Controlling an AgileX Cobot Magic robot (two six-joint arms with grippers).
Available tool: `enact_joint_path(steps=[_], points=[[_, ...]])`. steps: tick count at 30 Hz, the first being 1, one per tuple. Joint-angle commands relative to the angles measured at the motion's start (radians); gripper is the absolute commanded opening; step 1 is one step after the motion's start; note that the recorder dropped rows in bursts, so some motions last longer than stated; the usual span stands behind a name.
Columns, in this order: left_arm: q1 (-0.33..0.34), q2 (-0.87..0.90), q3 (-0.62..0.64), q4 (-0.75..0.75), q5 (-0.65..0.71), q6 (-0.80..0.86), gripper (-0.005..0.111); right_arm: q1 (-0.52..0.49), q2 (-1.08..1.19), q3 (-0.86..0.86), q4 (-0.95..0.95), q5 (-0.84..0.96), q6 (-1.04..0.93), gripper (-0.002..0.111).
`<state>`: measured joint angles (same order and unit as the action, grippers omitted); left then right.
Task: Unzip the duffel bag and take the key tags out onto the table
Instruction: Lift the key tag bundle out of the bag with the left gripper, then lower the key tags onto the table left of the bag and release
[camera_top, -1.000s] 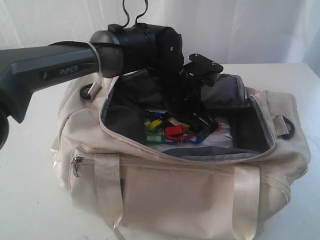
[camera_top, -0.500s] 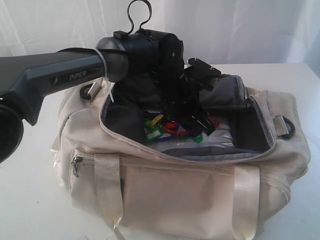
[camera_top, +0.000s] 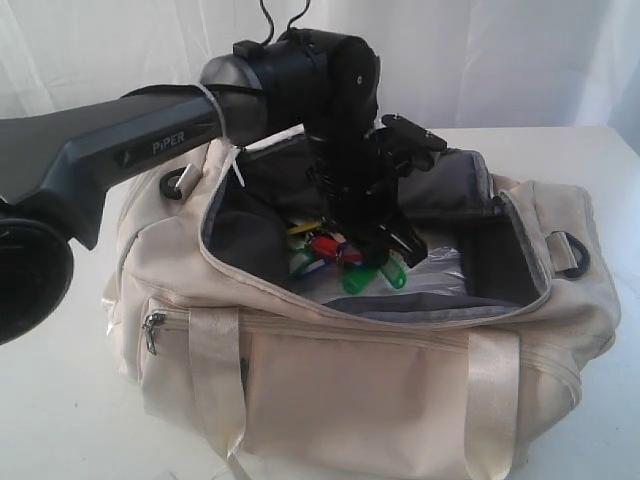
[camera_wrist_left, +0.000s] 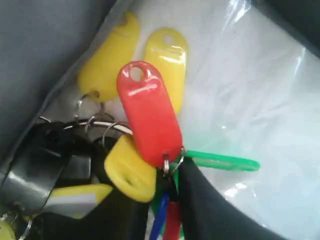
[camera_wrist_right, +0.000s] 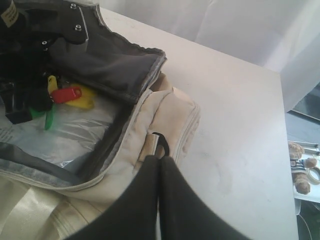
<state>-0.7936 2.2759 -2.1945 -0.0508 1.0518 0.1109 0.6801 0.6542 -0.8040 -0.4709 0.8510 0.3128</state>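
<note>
**Left gripper had the tags, inside the open bag**

On the left, the dark left arm (camera_top: 120, 150) reached over the white table (camera_top: 60, 400) and bent down into the duffel bag (camera_top: 380, 390). The bag sat on the table with its top zipper undone and its grey lining showing. A small side zipper pull (camera_top: 152, 325) hung at the bag's left front corner, beside a satin handle strap (camera_top: 215, 370).

In the middle, the left gripper (camera_top: 370, 250) was down in the opening, its fingers clamped on the key tags (camera_top: 345, 262). Red, yellow and green tags lay in a bunch under it, inside the bag, over a clear plastic sheet (camera_top: 440, 275) on the bag's floor. The left wrist view showed a red tag (camera_wrist_left: 150, 115) at the front of the bunch.

On the right, the right gripper (camera_wrist_right: 161, 157) had its fingers pressed together, with the tips in the air, well away from a dark ring (camera_wrist_right: 161, 140) on the bag's end. It held nothing.
</note>
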Motion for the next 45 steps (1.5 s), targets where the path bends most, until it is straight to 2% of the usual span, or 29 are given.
enact_joint_path(steps=[1, 10, 15, 25, 29, 35, 40, 43, 45], points=[[-0.008, 0.004, -0.105, 0.007, 0.141, 0.001, 0.0, -0.003, -0.006, 0.006, -0.008, -0.019, 0.004, 0.0], [-0.008, 0.004, -0.286, 0.007, 0.169, 0.024, 0.0, -0.003, -0.006, 0.006, -0.008, -0.019, 0.004, 0.0], [-0.008, -0.01, -0.339, 0.007, 0.169, 0.027, 0.0, -0.003, -0.006, 0.006, -0.008, -0.019, 0.004, 0.0], [-0.006, -0.116, -0.344, 0.014, 0.169, 0.072, 0.0, -0.003, -0.006, 0.006, -0.008, -0.019, 0.004, 0.0], [-0.006, -0.167, -0.341, 0.084, 0.169, 0.072, 0.0, -0.003, -0.006, 0.006, -0.008, -0.019, 0.004, 0.0], [-0.006, -0.252, -0.34, 0.103, 0.169, 0.072, 0.0, -0.003, -0.006, 0.006, -0.008, -0.019, 0.004, 0.0], [-0.006, -0.347, -0.251, 0.181, 0.169, 0.07, 0.0, -0.003, -0.006, 0.006, -0.016, -0.016, 0.004, 0.0], [-0.006, -0.499, -0.055, 0.199, 0.169, 0.065, 0.0, -0.003, -0.006, 0.006, -0.016, -0.016, 0.004, 0.0], [-0.006, -0.593, 0.047, 0.282, 0.169, 0.056, 0.0, -0.003, -0.006, 0.006, -0.012, -0.016, 0.004, 0.0]])
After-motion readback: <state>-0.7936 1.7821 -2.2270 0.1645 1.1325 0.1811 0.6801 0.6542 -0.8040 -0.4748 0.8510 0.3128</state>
